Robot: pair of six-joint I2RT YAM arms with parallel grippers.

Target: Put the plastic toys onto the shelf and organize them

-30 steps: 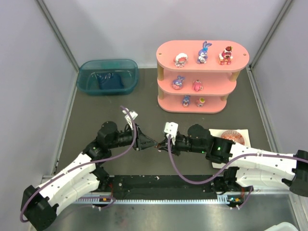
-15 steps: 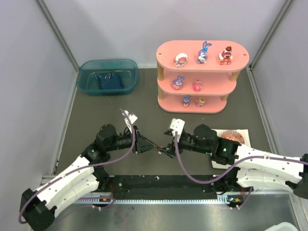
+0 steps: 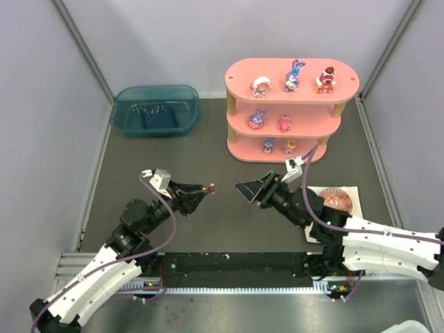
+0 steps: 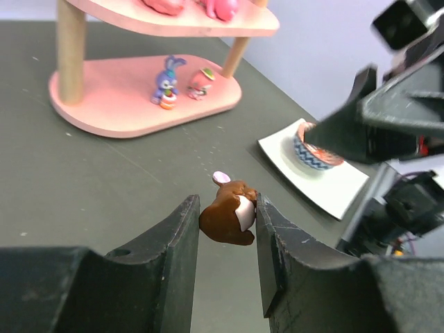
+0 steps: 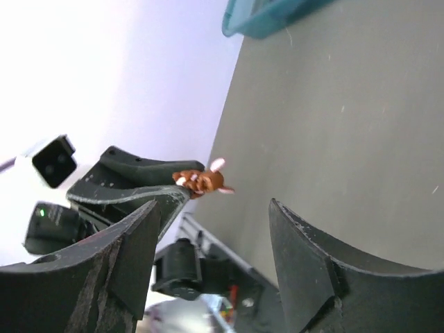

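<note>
Dark grey tabletop [image 3: 173, 159], pale walls [image 3: 173, 41], pink shelf [image 3: 239, 80]

Left hand [image 3: 207, 189] pinched closed, right hand [image 3: 239, 187] spread open, facing each other

Bright, even light, soft shadows; right wrist view's wall [image 5: 104, 62] glares white.
</note>
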